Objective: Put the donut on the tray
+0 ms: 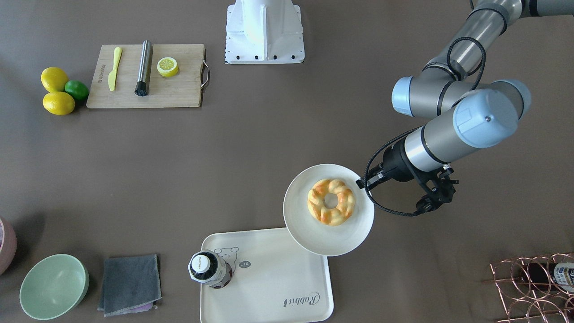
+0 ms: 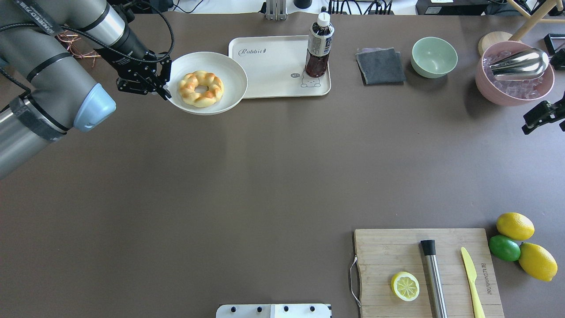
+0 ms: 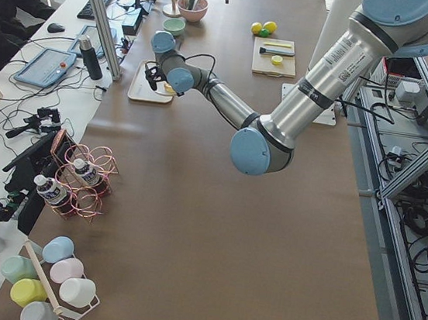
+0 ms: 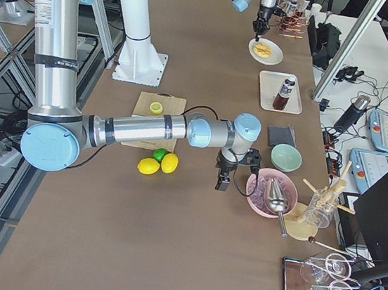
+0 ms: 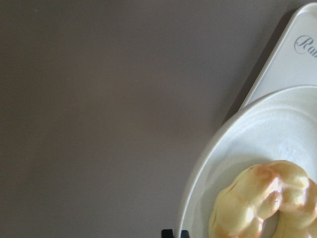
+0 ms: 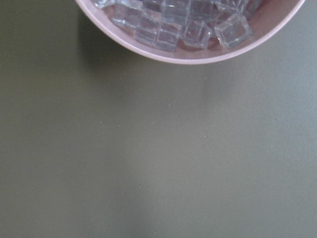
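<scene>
The donut [image 2: 201, 88] is a golden braided ring lying on a round white plate [image 2: 229, 77]. My left gripper [image 2: 167, 94] is shut on that plate's rim at its left side. The plate's far edge overlaps the near corner of the cream tray [image 2: 273, 66], and the plate seems to be held well above it. In the front-facing view the donut [image 1: 331, 201] lies on the plate [image 1: 314, 233], with the gripper [image 1: 361, 183] at the rim and the tray [image 1: 278, 282] below. The left wrist view shows the fingertips [image 5: 168, 233] pinching the rim beside the donut [image 5: 262, 203]. My right gripper [image 2: 540, 117] is at the right edge; it is open.
A dark drink bottle [image 2: 318, 44] stands on the tray's right end. A grey cloth [image 2: 380, 65], a green bowl [image 2: 434, 56] and a pink ice bowl [image 2: 514, 86] with a metal scoop lie further right. A cutting board [image 2: 388, 251] and lemons [image 2: 514, 225] are near right. A copper rack [image 1: 533, 287] stands behind my left arm.
</scene>
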`<action>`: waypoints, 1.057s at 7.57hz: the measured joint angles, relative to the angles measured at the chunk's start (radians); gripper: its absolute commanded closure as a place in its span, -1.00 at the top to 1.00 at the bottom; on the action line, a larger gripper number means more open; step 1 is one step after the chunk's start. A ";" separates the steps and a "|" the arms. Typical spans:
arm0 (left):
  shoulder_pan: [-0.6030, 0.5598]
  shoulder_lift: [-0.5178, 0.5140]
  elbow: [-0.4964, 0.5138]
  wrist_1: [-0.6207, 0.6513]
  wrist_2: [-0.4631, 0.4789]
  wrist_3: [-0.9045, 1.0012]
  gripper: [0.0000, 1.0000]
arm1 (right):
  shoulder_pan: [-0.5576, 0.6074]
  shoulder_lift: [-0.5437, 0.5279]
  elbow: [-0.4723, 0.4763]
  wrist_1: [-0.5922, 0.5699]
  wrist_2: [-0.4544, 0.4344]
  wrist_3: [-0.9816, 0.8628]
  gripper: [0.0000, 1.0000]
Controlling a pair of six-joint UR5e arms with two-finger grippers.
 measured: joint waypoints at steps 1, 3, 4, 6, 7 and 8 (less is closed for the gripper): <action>0.035 -0.044 0.071 -0.095 0.068 -0.096 -1.00 | 0.016 -0.014 -0.005 0.000 0.001 -0.029 1.00; 0.095 -0.126 0.156 -0.165 0.186 -0.221 -1.00 | 0.052 -0.045 -0.010 0.000 0.003 -0.101 1.00; 0.121 -0.149 0.181 -0.192 0.242 -0.274 -1.00 | 0.079 -0.061 -0.020 0.000 0.003 -0.145 1.00; 0.163 -0.194 0.257 -0.270 0.350 -0.392 -1.00 | 0.157 -0.073 -0.063 -0.002 0.008 -0.272 1.00; 0.171 -0.209 0.291 -0.290 0.386 -0.426 -1.00 | 0.190 -0.075 -0.076 -0.004 0.010 -0.311 1.00; 0.175 -0.220 0.322 -0.300 0.419 -0.446 -1.00 | 0.209 -0.075 -0.081 -0.005 0.011 -0.330 1.00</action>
